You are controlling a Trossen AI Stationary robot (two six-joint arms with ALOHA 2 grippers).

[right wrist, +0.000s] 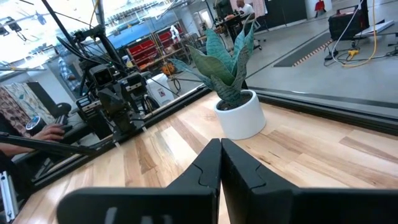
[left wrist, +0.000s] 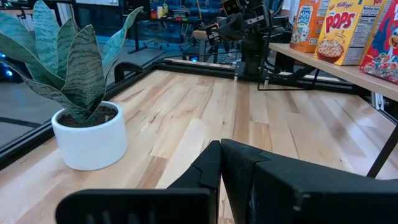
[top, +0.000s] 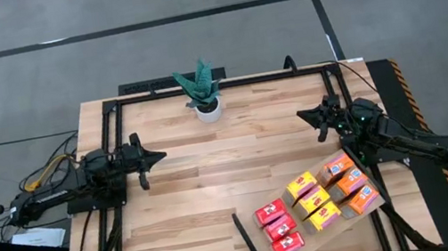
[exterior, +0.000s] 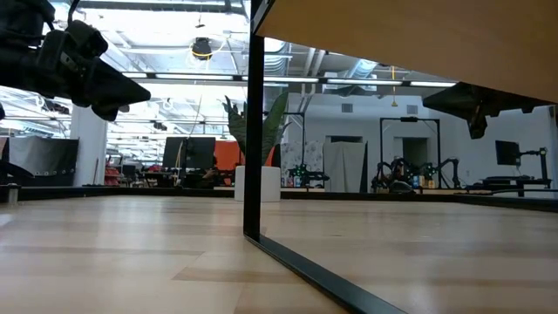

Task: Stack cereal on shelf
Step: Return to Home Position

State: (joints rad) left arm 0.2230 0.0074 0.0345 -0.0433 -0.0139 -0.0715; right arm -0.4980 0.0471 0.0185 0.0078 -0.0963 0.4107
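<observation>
The left hand (top: 153,157) and right hand (top: 304,115) are both pressed together; cereal (top: 315,201) stands on the shelf (left wrist: 329,67) near the right hand.

Left gripper (top: 158,157) jaws closed, right gripper (top: 303,115) likewise, arms tucked, facing inward

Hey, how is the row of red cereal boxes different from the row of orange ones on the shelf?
The red boxes are red on top, the orange boxes orange. The red boxes stand at one end of the shelf, the orange boxes at the other, yellow boxes between. The orange boxes lie nearer the right arm than the red boxes. Both are rows of three, parallel.
</observation>
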